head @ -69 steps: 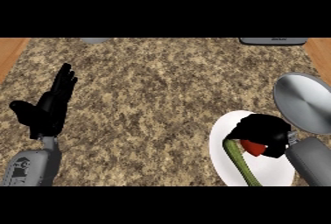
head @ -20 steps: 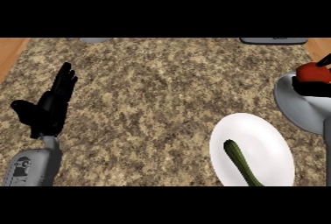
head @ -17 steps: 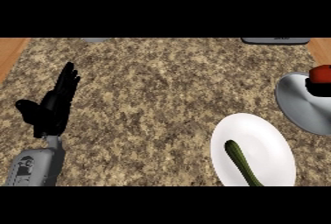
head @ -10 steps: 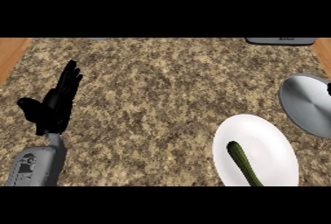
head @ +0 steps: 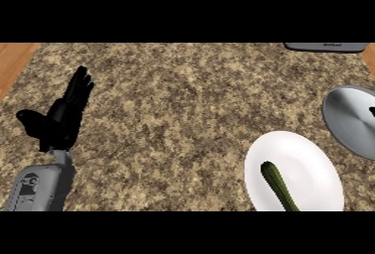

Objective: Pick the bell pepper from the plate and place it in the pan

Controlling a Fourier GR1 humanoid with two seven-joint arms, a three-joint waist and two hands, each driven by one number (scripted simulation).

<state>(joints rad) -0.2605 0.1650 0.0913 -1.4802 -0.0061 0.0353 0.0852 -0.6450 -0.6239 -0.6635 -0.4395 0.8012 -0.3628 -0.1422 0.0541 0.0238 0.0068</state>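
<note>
My left hand rests open at the left of the counter, fingers straight and pointing up, holding nothing. The white plate lies at the lower right with a long green vegetable on it. The grey pan is at the right edge, partly cut off, and its visible part holds nothing. No bell pepper shows anywhere. My right hand is out of view; only a tiny dark sliver that I cannot identify sits at the right edge over the pan.
A grey object pokes in at the top right. The speckled stone counter spans the middle, and a wooden strip borders it on the left.
Earlier my right hand held the red pepper over the pan at the right edge; both have since left the view. Pan and plate now appear further right. The left hand stays put.
</note>
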